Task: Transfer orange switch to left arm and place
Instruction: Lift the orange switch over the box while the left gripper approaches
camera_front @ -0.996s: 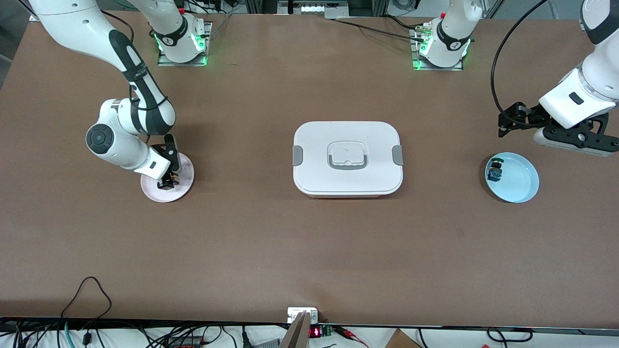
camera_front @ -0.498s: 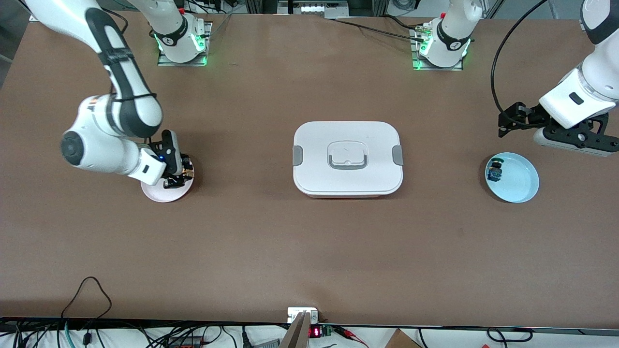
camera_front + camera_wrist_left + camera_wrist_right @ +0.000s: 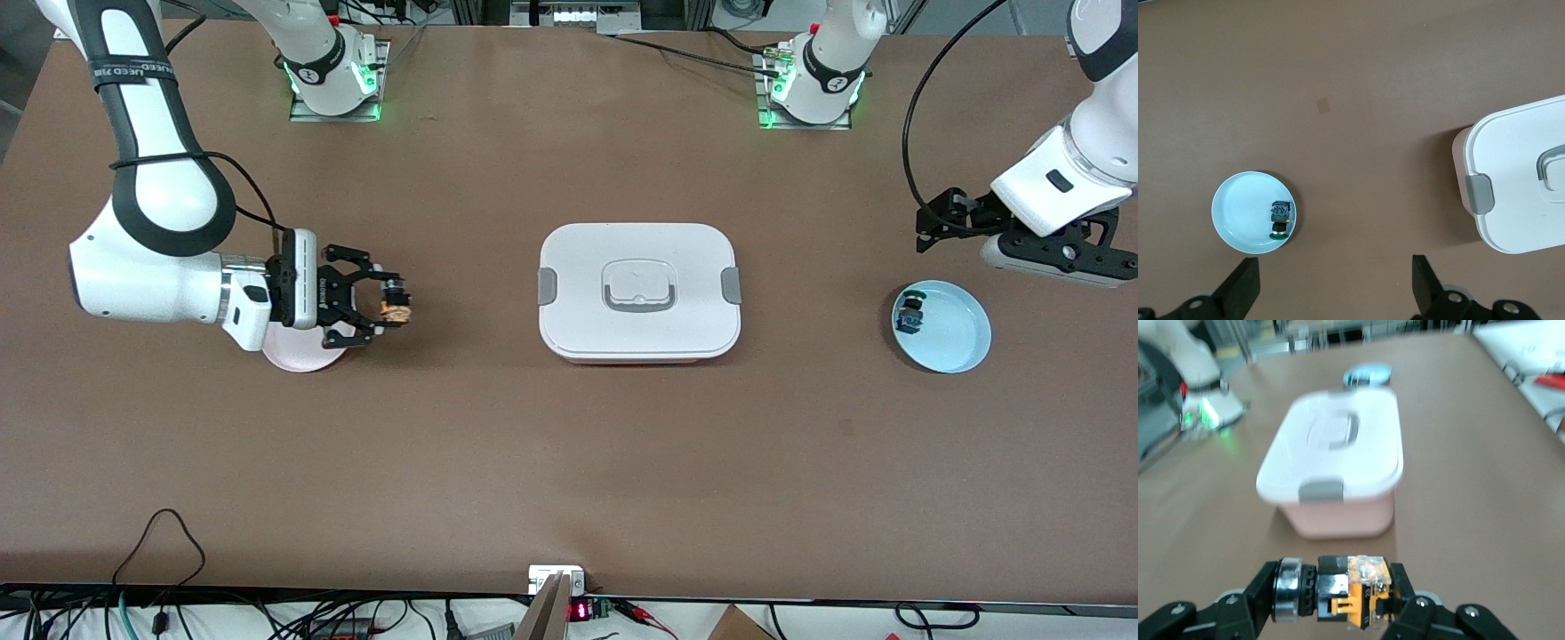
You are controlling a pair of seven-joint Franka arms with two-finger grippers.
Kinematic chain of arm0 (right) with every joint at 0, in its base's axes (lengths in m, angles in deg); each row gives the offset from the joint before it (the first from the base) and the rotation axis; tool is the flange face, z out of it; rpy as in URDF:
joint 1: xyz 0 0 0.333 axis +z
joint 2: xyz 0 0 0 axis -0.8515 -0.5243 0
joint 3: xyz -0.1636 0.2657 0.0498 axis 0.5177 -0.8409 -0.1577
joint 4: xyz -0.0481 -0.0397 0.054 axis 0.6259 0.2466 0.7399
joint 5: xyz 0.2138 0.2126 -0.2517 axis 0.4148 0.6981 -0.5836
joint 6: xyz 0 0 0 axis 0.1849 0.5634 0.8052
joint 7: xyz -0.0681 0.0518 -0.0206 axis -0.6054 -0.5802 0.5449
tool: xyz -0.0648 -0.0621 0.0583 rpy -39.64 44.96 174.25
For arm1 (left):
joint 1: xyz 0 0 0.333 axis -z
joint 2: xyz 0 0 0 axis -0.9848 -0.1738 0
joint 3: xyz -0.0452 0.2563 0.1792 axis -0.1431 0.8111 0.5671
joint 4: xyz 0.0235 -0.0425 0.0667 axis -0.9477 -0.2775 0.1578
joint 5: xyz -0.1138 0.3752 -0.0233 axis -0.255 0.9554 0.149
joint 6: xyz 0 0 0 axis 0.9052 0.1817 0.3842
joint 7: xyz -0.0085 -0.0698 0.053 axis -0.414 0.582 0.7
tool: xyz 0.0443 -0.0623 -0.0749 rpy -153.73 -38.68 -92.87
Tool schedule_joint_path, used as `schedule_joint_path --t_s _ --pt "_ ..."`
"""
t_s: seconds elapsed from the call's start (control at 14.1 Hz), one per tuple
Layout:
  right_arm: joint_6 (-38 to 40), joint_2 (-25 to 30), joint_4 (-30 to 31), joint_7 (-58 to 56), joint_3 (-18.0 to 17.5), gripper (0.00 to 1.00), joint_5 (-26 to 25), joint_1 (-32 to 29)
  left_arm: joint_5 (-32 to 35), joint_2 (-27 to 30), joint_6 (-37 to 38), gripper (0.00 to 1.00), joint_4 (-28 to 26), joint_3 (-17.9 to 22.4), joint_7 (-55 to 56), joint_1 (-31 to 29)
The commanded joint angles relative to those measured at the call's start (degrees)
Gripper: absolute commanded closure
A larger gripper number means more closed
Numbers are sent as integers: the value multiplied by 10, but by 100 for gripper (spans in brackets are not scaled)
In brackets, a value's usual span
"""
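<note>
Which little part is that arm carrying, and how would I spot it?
Start at the large white lidded box mid-table, then look toward the right arm's end, where the right gripper is shut on the tiny black orange switch in the air. The similar part in the pale blue plate is blue-and-green topped.

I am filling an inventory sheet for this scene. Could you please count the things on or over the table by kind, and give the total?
Plates: 2, a pink plate and a light blue plate.
Small switch components: 2, the orange switch held in the right gripper, and a blue-and-green-topped component on the light blue plate.
Lidded containers: 1, the box.
Total: 5.
</note>
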Motion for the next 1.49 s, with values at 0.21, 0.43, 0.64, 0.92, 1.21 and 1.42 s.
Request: schedule_joint_path --t_s 0.21,0.43,0.64,0.92,1.21,1.42 --pt "-9 -10 -1 -1 0 100 277 75 10 5 11 0 3 -1 -10 -4" --pt "-81 -9 -5 -8 0 100 392 137 8 5 11 0 3 -1 -11 -6" --pt "-152 -8 -19 -36 1 100 491 209 -8 -2 39 0 7 -2 -11 2" --pt "-224 -7 -45 -64 1 100 548 268 -227 -31 160 0 20 2 -10 -14" --pt "-255 -7 -56 -68 1 100 563 284 -433 -71 190 0 13 3 -14 -28" --pt "-256 -7 -55 -68 1 100 565 284 -652 -122 182 0 -10 1 -18 -46"
